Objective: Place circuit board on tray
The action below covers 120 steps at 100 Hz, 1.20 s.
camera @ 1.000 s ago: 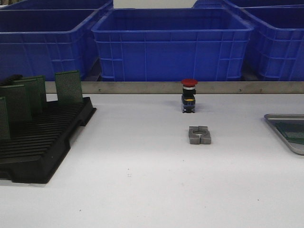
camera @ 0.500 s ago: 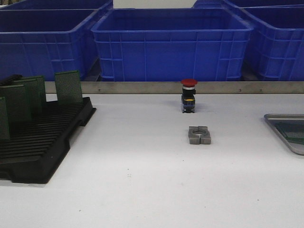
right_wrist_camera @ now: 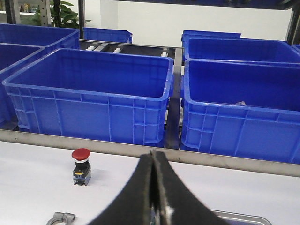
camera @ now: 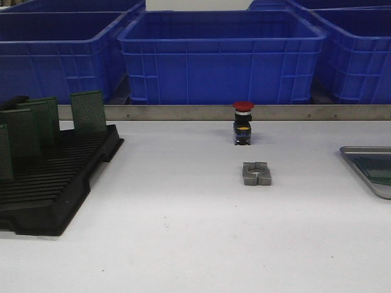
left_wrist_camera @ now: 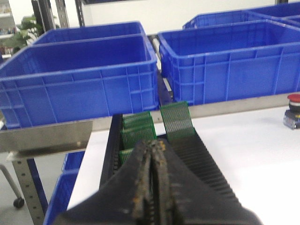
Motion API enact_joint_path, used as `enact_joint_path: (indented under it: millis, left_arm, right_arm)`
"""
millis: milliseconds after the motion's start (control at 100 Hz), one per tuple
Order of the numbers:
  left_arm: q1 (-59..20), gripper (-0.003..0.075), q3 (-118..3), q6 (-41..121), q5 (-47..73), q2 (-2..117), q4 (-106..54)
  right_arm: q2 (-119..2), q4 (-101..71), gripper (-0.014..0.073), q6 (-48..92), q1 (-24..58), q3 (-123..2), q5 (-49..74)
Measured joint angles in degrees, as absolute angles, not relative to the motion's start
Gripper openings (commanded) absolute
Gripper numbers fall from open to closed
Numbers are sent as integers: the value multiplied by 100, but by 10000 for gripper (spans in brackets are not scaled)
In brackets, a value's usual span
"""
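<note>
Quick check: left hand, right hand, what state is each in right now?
Left hand: closed, holding nothing.
Right hand: closed, holding nothing.

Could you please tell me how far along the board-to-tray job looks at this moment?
Done: one green board seems to lie already in the tray. In hand: nothing; the left end effector and right end effector are shut and empty. Left: several circuit boards stand upright in the black rack.
</note>
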<state>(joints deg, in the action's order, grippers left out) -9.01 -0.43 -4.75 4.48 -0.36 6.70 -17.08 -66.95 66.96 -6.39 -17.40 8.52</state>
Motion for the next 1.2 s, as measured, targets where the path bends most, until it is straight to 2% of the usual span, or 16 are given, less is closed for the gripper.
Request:
enact_joint_path:
  millis: [330,1200]
  left_arm:
    - [-901,-18,38,-479,62,-36,656]
    - [-890,-18,38,-491,50,-36,590]
  right_arm:
    - [-1708,-6704,-69,6696,-639,-1740,852]
    - [-1708,-6717,-69,6696,-639,-1740,852]
